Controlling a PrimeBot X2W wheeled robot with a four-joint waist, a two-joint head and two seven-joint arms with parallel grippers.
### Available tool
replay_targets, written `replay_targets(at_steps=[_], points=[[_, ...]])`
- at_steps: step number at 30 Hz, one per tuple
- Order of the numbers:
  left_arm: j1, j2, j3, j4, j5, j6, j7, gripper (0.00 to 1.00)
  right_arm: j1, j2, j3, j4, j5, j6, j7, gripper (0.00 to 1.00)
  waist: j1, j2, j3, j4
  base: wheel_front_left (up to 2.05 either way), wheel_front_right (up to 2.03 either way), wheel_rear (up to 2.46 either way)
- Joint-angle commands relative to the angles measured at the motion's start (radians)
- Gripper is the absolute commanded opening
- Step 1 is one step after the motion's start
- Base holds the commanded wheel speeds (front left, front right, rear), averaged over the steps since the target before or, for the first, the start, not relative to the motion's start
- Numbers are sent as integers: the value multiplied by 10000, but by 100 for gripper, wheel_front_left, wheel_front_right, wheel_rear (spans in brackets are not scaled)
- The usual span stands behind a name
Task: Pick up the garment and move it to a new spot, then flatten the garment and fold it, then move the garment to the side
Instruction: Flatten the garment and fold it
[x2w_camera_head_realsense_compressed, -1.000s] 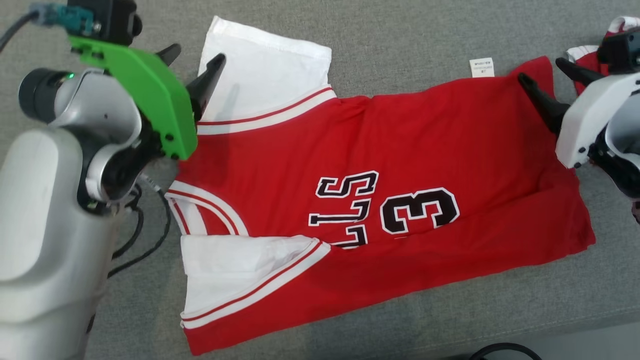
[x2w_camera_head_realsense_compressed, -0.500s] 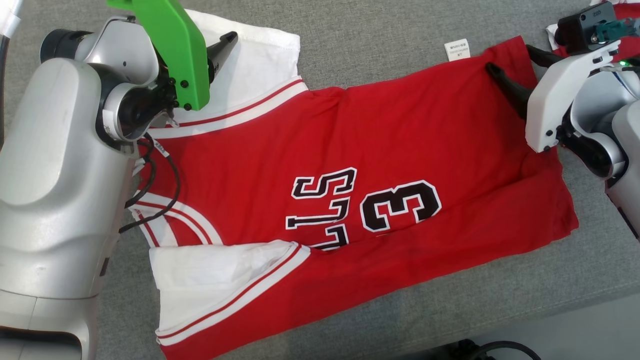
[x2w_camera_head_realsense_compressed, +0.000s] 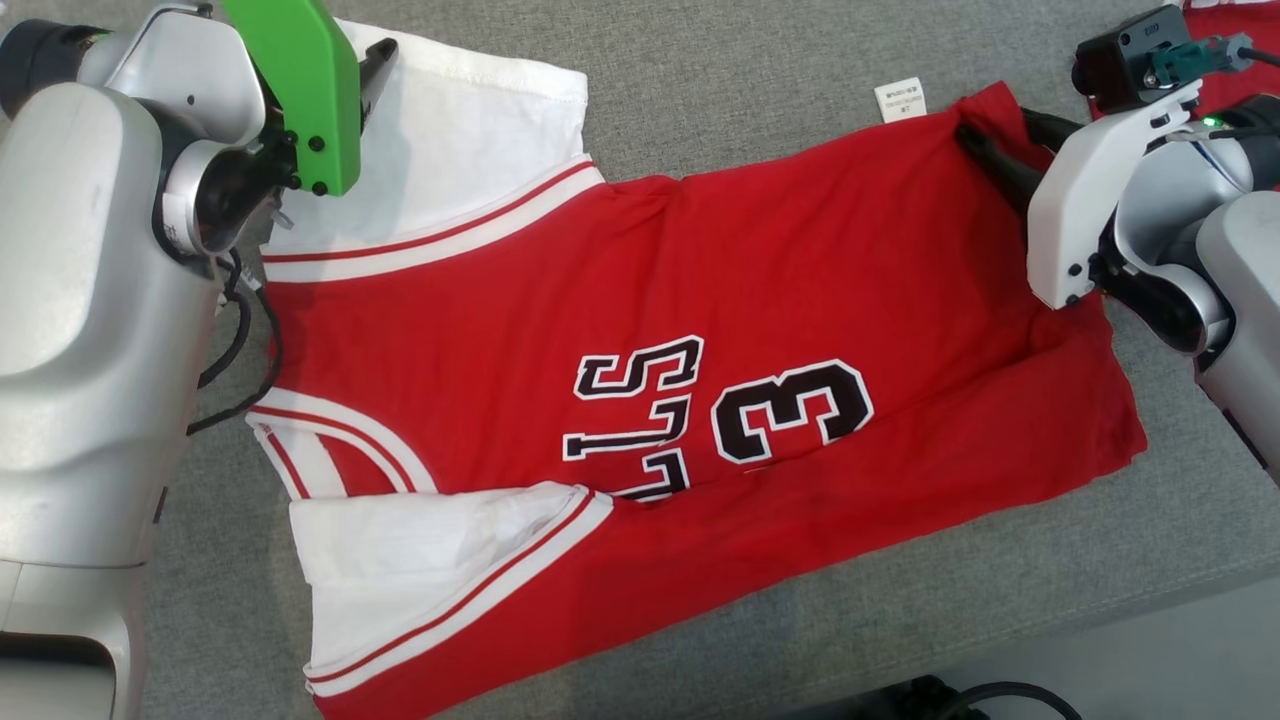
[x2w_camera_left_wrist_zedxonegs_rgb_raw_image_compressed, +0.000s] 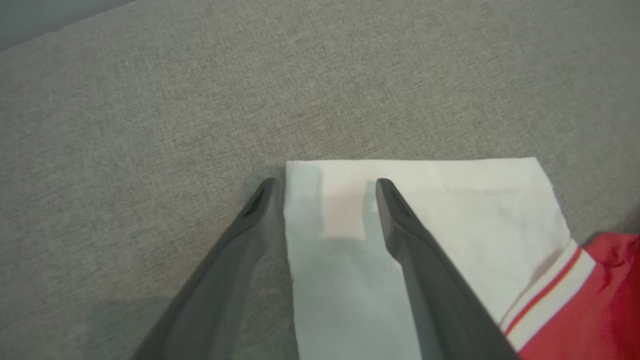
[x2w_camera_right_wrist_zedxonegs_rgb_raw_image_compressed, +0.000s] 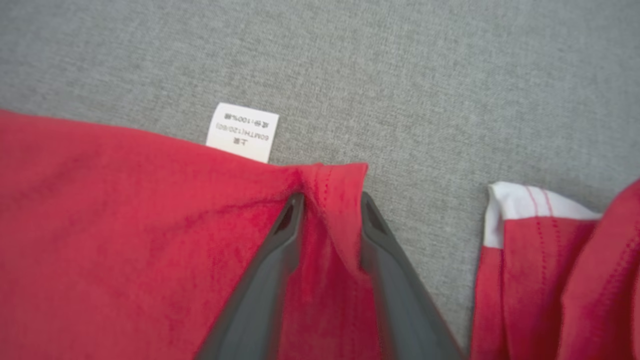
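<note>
A grey cloth surface (x2w_camera_head_realsense_compressed: 760, 90) carries everything; its front edge runs across the lower right of the head view. A red jersey (x2w_camera_head_realsense_compressed: 800, 260) lies spread over its middle, with white sleeves (x2w_camera_head_realsense_compressed: 480, 120) at the upper left and lower left and the hem at the right. A white label (x2w_camera_head_realsense_compressed: 900, 100) juts from the jersey's upper edge onto the cloth. A second red garment (x2w_camera_right_wrist_zedxonegs_rgb_raw_image_compressed: 550, 280) lies at the upper right, apart from the jersey.

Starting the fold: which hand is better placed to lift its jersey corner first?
Right. The right hand has the red hem corner of the jersey bunched between its fingers; the open left hand straddles the white sleeve edge, one finger over the grey cushion.
</note>
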Motion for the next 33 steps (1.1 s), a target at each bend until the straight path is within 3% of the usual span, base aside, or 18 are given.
replay_targets(at_steps=[1,8,10,11,12,13,24,33], points=[[-194,122,-63,179,156,-43,-104,100,-107,12,205,89,78,0,-29,49,-1,0,69,-30,0,0,0],[-312,250,-78,737,258,5,-322,100,-286,26,498,178,208,0,-103,47,-1,0,143,-132,0,0,0],[-271,159,-19,923,105,27,-351,100,-342,8,575,208,258,0,-125,34,-1,0,133,-146,0,0,0],[-237,111,3,992,23,-13,-366,61,-363,-11,606,227,276,-1,-166,23,-1,0,126,-147,0,0,0],[-191,63,19,1040,-63,-55,-393,30,-373,-24,568,280,314,-4,-217,0,-1,0,113,-143,0,0,0],[-128,2,61,1078,-168,-94,-443,0,-369,-20,510,353,362,-10,-267,0,-1,0,93,-133,0,0,0],[80,-159,466,790,-835,-292,-1211,0,-355,36,357,753,88,-10,-859,0,-1,0,-224,78,0,0,0],[1885,51,709,-2132,-1990,-476,-1421,0,752,-417,548,629,-133,-9,-1816,0,-1,0,-1286,437,0,0,0]])
